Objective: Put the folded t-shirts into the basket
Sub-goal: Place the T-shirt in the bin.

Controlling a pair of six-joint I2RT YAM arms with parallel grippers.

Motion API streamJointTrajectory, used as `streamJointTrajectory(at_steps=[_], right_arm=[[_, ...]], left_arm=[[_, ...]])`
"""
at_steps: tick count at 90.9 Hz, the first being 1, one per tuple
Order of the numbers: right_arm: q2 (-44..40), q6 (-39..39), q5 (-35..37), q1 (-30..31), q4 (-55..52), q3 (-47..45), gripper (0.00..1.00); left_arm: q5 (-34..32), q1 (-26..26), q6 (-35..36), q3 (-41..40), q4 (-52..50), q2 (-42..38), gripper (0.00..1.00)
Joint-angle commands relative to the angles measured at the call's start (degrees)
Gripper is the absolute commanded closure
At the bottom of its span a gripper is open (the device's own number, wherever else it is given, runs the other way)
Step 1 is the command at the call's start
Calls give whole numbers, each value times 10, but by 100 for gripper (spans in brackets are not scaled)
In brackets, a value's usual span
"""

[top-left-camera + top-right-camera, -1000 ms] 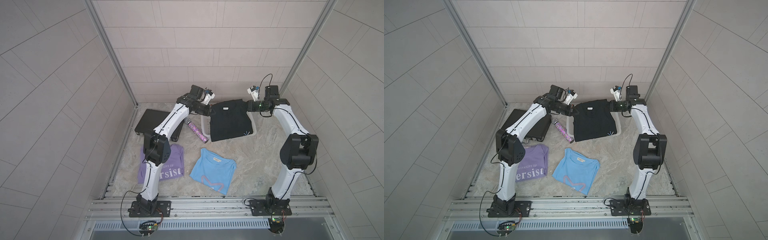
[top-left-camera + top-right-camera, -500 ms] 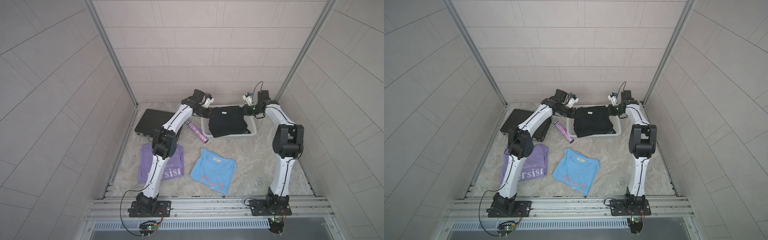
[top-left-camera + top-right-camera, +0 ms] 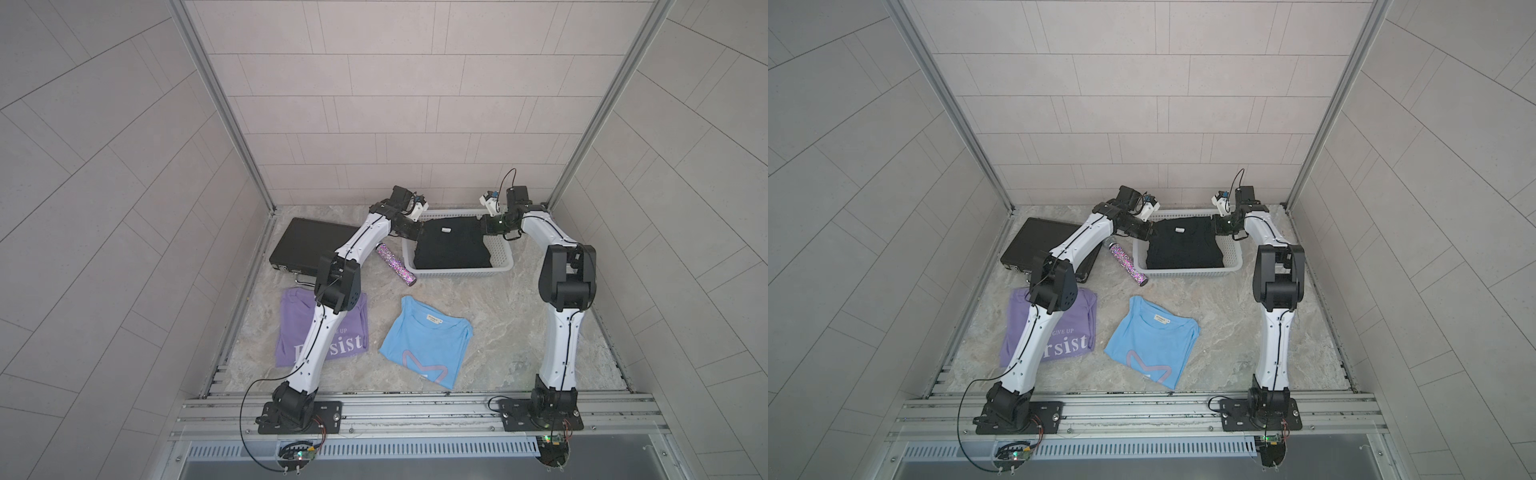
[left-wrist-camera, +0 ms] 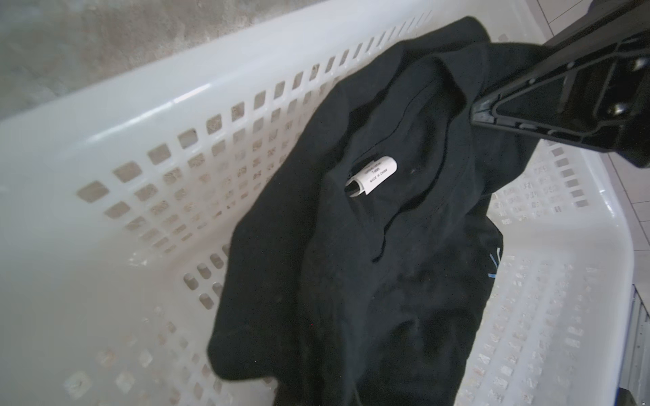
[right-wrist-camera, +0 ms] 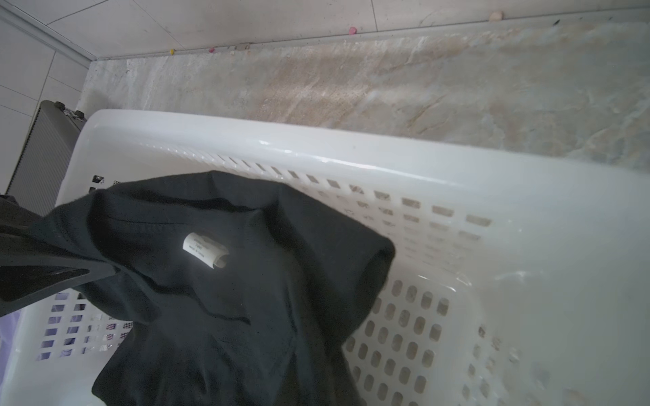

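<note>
**Top views.** In both top views the black t-shirt [image 3: 451, 247] [image 3: 1183, 249] lies inside the white basket [image 3: 457, 274] [image 3: 1187, 274] at the far end of the marbled tabletop [image 3: 519, 324], covering most of the basket floor. The left gripper [image 3: 415, 232] [image 3: 1148, 230] meets the shirt's far left shoulder. The right gripper [image 3: 484, 226] [image 3: 1217, 226] meets its far right shoulder. Each pair of fingers is drawn together on the cloth, at the basket's left and right ends. The lilac t-shirt [image 3: 291, 332] [image 3: 1079, 316] lies folded on the table, partly hidden by the left arm. The light blue t-shirt [image 3: 428, 345] [image 3: 1150, 340] lies folded near it, toward the middle. Both are well apart from the basket and from either gripper. A black case [image 3: 303, 245] and a glitter tube [image 3: 395, 266] lie to the left of the basket.

**Left wrist view.** The black t-shirt [image 4: 369, 263] sags into the basket [image 4: 158, 116] with its neck label [image 4: 374, 175] facing up. The right gripper [image 4: 475, 112] has its fingers closed on one shoulder, and the cloth there is drawn up toward them. The left gripper's own fingers are out of frame.

**Right wrist view.** The black t-shirt [image 5: 228, 316] rests against the perforated basket wall [image 5: 422, 211]. The left gripper [image 5: 105, 272] pinches the opposite shoulder, with cloth bunched at its fingertips. The right gripper's own fingers are out of frame.
</note>
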Motion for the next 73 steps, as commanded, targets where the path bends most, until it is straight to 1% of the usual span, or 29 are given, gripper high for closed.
streamJointTrajectory(at_steps=[1, 6, 13, 23, 39, 49, 60, 73], right_arm=[[18, -16, 30, 5, 13, 21, 100], [27, -23, 46, 6, 2, 33, 99], [36, -31, 63, 7, -5, 46, 92], [43, -41, 80, 9, -8, 53, 85], [40, -44, 93, 12, -6, 56, 74], [36, -45, 98, 13, -5, 60, 69], [26, -48, 101, 13, -6, 62, 60], [7, -57, 111, 13, -7, 62, 53]], left_arm=[[-12, 2, 12, 17, -4, 10, 100], [-21, 0, 12, 17, -5, 15, 98], [-30, -1, 10, 17, -5, 21, 95], [-44, -6, 13, 15, -9, 24, 85], [-67, -9, 15, 15, -8, 18, 64], [-83, -11, 14, 15, -8, 12, 55], [-99, -13, 15, 12, -9, -1, 48], [-122, -18, 23, 4, -7, -24, 45]])
